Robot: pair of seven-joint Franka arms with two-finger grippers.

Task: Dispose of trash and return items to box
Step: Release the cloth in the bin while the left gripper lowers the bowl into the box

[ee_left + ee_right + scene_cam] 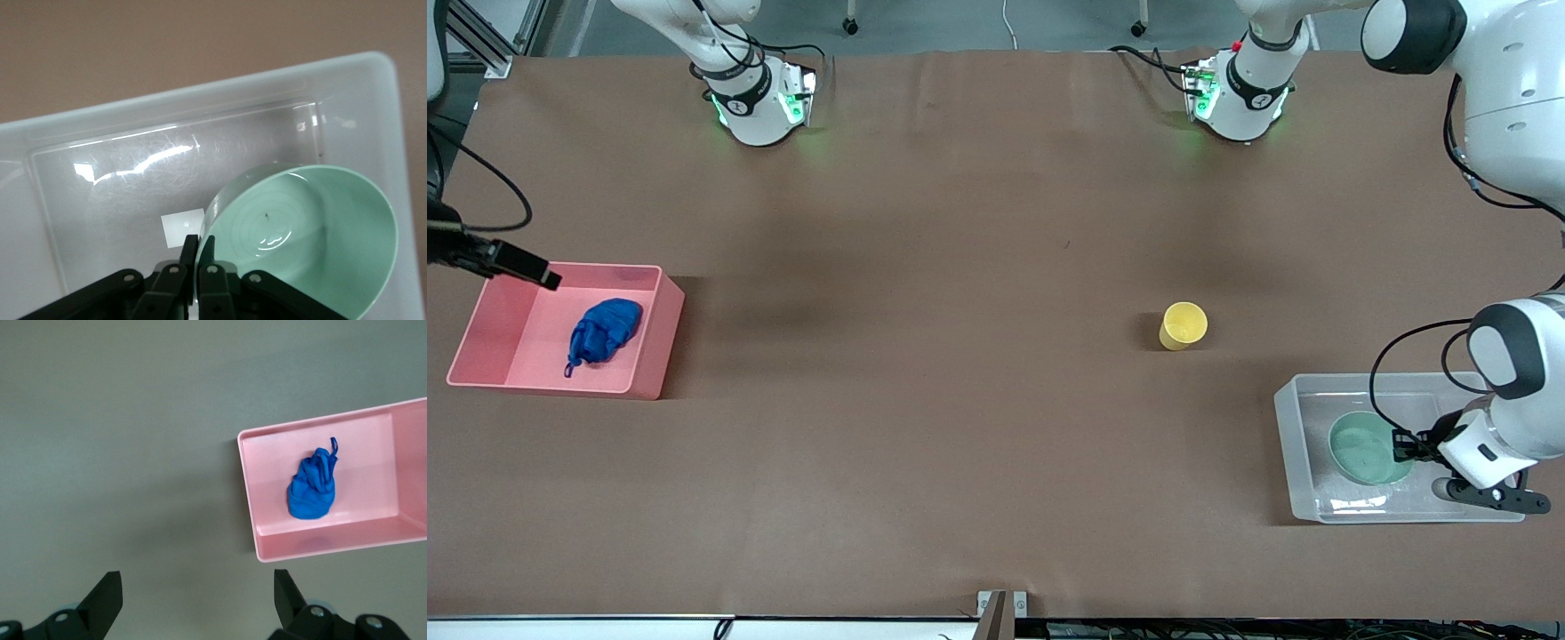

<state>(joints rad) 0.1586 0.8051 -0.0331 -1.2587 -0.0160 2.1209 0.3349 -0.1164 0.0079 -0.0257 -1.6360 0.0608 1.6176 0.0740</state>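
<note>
The mint-green bowl (1365, 447) is inside the clear box (1291, 418) at the left arm's end of the table. My left gripper (1408, 444) is shut on the bowl's rim; in the left wrist view its fingers (190, 250) pinch the rim of the tilted bowl (320, 233) over the box's base (107, 207) and its white sticker (181, 228). The yellow cup (1184, 325) stands upright on the table. The blue trash wad (605, 329) lies in the pink bin (654, 342). My right gripper (541, 276) is open and empty, up in the air by the bin.
The right wrist view shows the pink bin (250, 493) with the blue wad (312, 490) in it and bare brown table under my right gripper (197, 583). Both arm bases stand along the table's edge farthest from the front camera.
</note>
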